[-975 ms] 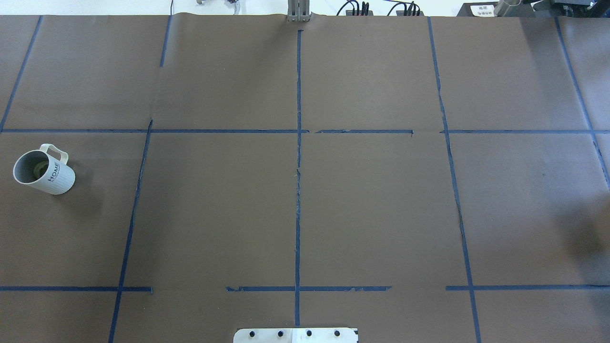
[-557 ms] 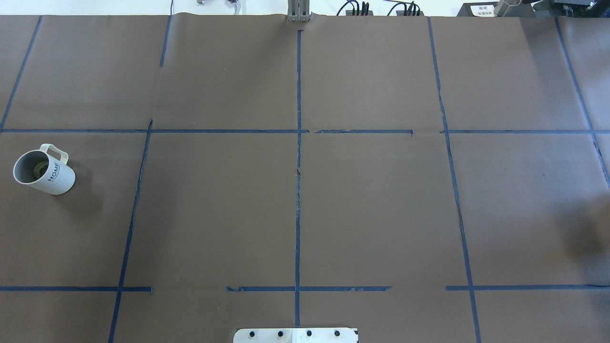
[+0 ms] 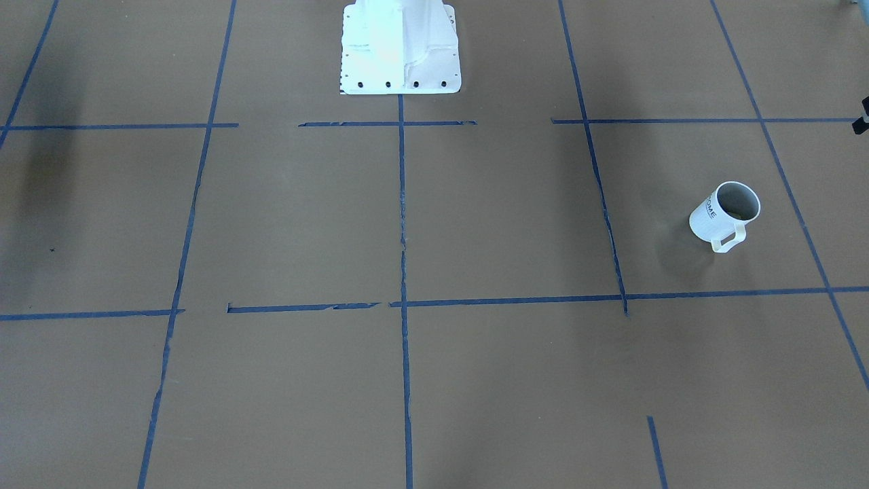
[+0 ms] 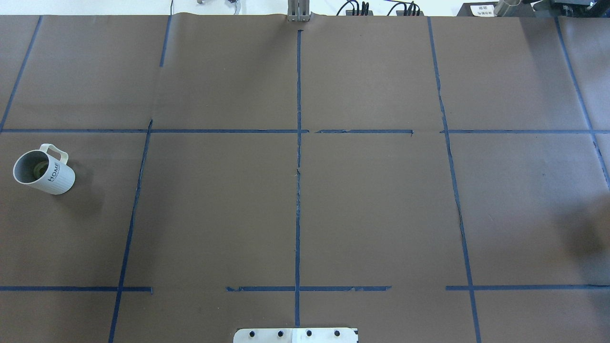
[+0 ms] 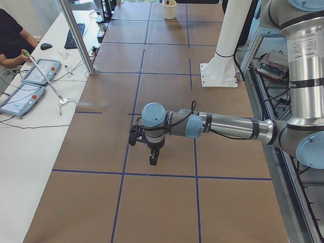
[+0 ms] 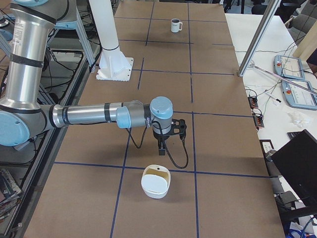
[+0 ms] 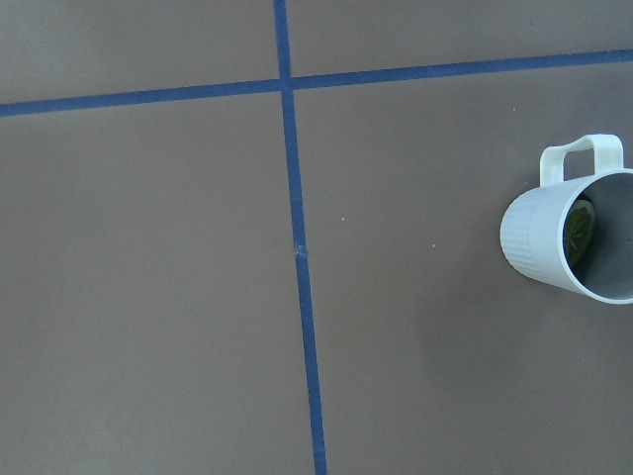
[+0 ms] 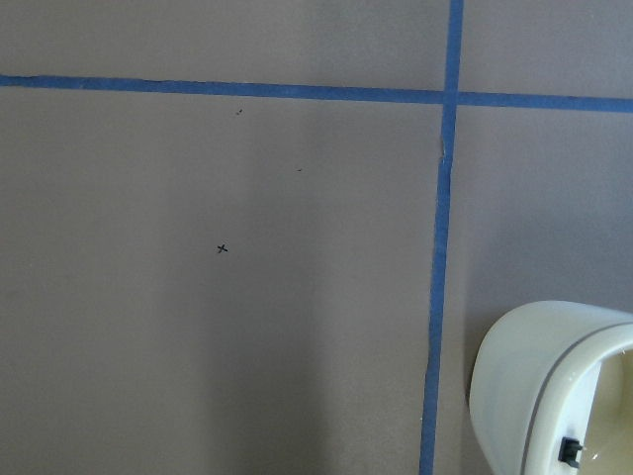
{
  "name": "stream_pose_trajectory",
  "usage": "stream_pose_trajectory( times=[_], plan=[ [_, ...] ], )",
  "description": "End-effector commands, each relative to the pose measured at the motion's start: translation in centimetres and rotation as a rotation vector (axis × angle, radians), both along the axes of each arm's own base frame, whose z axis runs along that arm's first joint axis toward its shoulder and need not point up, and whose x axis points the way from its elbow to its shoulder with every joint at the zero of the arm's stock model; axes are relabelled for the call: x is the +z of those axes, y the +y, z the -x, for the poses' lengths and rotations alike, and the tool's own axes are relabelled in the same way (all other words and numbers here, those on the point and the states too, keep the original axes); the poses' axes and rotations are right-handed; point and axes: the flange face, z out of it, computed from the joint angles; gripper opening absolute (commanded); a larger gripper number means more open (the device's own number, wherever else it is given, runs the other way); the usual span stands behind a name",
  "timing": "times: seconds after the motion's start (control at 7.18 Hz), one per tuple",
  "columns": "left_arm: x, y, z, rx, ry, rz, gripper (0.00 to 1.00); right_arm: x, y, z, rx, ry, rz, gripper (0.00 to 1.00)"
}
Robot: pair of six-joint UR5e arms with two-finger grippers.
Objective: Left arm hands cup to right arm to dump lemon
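The white cup (image 4: 50, 175) stands upright at the table's left end, its handle pointing to the far side. It also shows in the front-facing view (image 3: 713, 221), far off in the exterior right view (image 6: 175, 25), and at the right edge of the left wrist view (image 7: 539, 237). The lemon (image 7: 579, 226) lies inside it. The left gripper (image 5: 152, 161) hangs over the table, to one side of the cup; it is open. The right gripper (image 6: 162, 148) hangs near the table's right end; it is open too.
A white bowl-like container (image 6: 156, 182) sits just in front of the right gripper and shows in the right wrist view (image 8: 539, 386). The white robot base (image 3: 400, 47) stands at mid-table. Blue tape lines grid the brown table. An operator (image 5: 12, 38) sits at a side table.
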Motion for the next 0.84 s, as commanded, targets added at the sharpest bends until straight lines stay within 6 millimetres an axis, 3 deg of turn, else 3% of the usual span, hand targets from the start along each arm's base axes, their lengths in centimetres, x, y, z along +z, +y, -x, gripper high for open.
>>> stream_pose_trajectory(
  times=[0.0,0.14,0.28,0.42,0.7],
  plan=[
    [0.9,-2.1,-6.5,-0.11,0.074,0.016,1.0,-0.7,-0.3,1.8,-0.043,-0.022,-0.05,1.0],
    [-1.2,-5.0,-9.4,-0.148,0.104,0.044,1.0,-0.8,-0.3,2.1,-0.05,-0.028,-0.093,1.0],
    [0.1,-4.8,-13.5,-0.069,0.09,0.069,1.0,-0.9,-0.4,2.2,-0.053,-0.028,-0.098,1.0],
    [0.4,-5.2,-15.9,-0.038,0.072,0.066,1.0,-0.9,-0.4,2.7,-0.064,-0.03,-0.1,1.0],
    [1.0,-4.6,-16.5,-0.013,0.079,0.08,1.0,-0.9,-0.4,3.2,-0.076,-0.032,-0.098,1.0]
  ],
)
